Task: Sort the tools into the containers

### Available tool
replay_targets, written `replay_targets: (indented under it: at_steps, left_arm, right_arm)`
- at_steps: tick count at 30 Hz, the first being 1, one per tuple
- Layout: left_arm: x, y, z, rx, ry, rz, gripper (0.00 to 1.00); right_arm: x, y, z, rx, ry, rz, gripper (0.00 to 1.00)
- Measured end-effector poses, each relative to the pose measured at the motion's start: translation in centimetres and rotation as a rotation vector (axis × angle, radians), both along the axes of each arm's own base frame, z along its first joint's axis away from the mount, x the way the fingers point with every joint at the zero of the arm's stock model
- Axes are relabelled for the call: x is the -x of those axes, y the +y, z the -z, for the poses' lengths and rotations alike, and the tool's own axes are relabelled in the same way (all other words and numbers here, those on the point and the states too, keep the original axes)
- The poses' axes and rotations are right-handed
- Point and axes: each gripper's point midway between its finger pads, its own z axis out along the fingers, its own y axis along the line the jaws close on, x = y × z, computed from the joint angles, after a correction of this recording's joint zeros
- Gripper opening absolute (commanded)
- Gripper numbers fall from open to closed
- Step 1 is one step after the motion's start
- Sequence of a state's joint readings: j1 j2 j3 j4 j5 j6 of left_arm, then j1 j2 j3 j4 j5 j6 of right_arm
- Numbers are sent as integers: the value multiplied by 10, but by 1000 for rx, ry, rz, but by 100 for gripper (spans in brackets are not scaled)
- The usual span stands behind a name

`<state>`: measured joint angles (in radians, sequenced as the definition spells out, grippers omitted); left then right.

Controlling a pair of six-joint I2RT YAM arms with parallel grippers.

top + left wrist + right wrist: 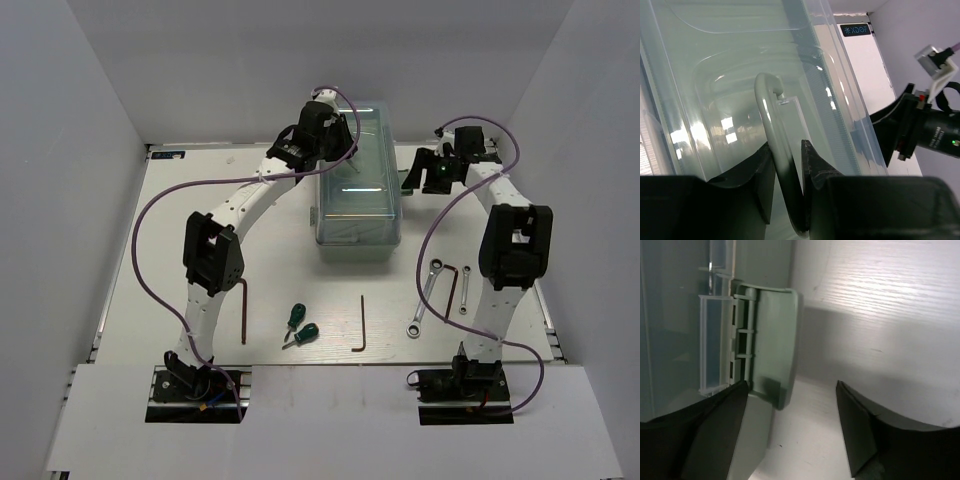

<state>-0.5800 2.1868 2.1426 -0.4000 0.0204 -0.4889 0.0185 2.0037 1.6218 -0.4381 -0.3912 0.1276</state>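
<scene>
The mint-green toolbox [358,200] stands shut at the back centre, its containers hidden under the translucent lid [715,75]. My left gripper [345,158] [786,150] is over it, shut on the curved pale handle [765,100]. At the box's right end, my right gripper [413,178] [791,390] hangs open just above the table, its left finger beside the green latch [774,340]. The tools lie on the table in front: two green screwdrivers [295,316] [304,334], dark hex keys [245,310] [362,325] [453,285] and silver wrenches [427,297] [464,290].
White walls close the table in on the left, back and right. The right arm's upper arm [515,245] rises beside the wrenches. The left arm's elbow [212,250] stands above the leftmost hex key. A purple cable loops off each arm.
</scene>
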Motion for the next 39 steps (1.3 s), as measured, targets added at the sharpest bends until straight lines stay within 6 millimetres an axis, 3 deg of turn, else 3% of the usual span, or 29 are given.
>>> replay_targets:
  at_steps: [2, 5, 6, 7, 9, 18, 22, 25, 29, 35, 38, 39]
  left_arm:
    - [0, -1, 0, 2, 1, 4, 0]
    - [1, -1, 0, 3, 2, 9, 0]
    - [1, -2, 0, 4, 2, 10, 0]
    - [1, -1, -1, 3, 1, 10, 0]
    - [1, 0, -2, 2, 3, 10, 0]
    - [-1, 5, -4, -2, -1, -17, 0]
    - [1, 19, -14, 2, -13, -42, 0]
    - [4, 40, -35, 17, -39, -72, 0]
    - [10, 82, -57, 15, -46, -136, 0]
    - [14, 128, -52, 18, -28, -207, 0]
    - [25, 157, -37, 16, 2, -250, 0]
    - [29, 165, -32, 13, 14, -265, 4]
  right_arm:
    - [-4, 7, 4, -40, 11, -28, 60]
    - [-10, 15, 8, -86, 22, -50, 27]
    - [-12, 16, 10, -97, 27, -50, 6]
    - [-13, 15, 10, -107, 29, -47, 0]
    - [-17, 10, 3, -157, 34, -17, 0]
    - [-17, 8, 4, -205, 66, 18, 0]
    - [-17, 5, 4, -206, 67, 28, 0]
    - [-17, 2, 5, -207, 73, 34, 0]
    - [-19, -6, 5, -204, 70, 51, 0]
    - [-21, -21, 4, -211, 67, 77, 0]
    - [-21, -26, 4, -213, 64, 83, 0]
    - [-21, -28, 4, -215, 64, 86, 0]
